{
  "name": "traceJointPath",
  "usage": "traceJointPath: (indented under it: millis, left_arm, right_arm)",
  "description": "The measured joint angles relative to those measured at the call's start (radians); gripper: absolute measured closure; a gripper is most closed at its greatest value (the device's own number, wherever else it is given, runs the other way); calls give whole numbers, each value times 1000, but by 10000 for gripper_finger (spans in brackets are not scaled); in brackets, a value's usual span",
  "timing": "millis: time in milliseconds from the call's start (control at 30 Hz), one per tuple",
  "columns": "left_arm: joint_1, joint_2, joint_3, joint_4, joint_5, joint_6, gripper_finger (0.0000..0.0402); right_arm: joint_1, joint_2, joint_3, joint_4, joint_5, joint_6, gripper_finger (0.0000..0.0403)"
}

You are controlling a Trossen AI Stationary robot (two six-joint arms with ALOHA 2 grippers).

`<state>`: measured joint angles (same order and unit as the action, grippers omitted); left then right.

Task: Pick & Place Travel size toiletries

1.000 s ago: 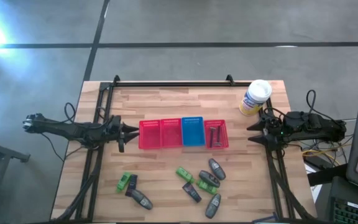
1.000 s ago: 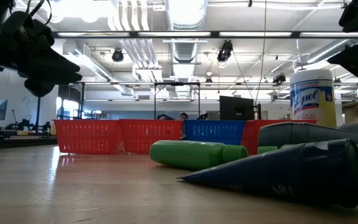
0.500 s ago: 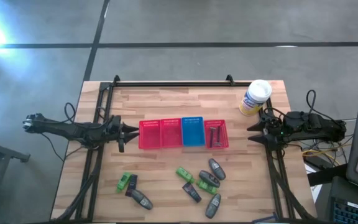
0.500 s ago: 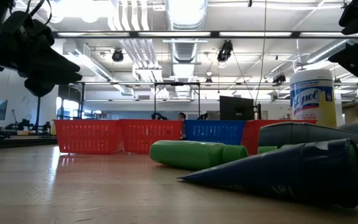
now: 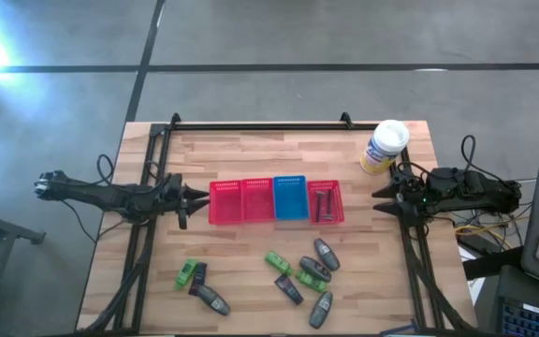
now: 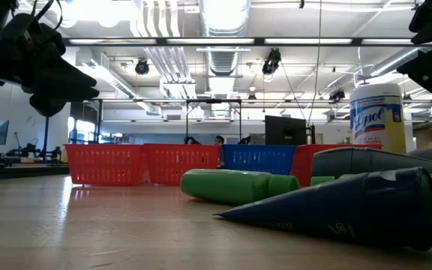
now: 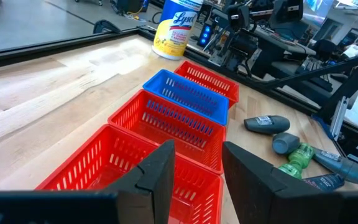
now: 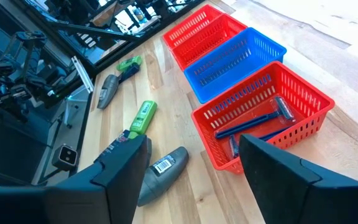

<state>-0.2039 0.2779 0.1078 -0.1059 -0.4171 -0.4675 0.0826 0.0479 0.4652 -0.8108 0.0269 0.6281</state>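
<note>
both hands wait spread and holding nothing, left hand point(image 5: 193, 197) beside the red baskets point(image 5: 241, 201), right hand point(image 5: 383, 197) near the razor basket point(image 5: 325, 217); to start well, reach for an outlying green tube point(image 5: 186, 273) among the toiletries loose on the desk point(image 5: 251, 150), descending squarely across its width.

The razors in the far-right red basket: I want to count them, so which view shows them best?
The right wrist view: the razors lie close up in the red basket, handles and heads distinct. The high view shows only thin dark lines. In the low and left wrist views, the basket walls hide them.
</note>
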Motion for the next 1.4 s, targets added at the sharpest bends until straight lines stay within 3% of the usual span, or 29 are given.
traceJointPath:
  millis: [433,1400]
  left_arm:
    - [0,0,0,0,0,0,264]
    - [0,0,0,0,0,0,264]
  right_arm:
    - [0,0,0,0,0,0,168]
    - [0,0,0,0,0,0,74]
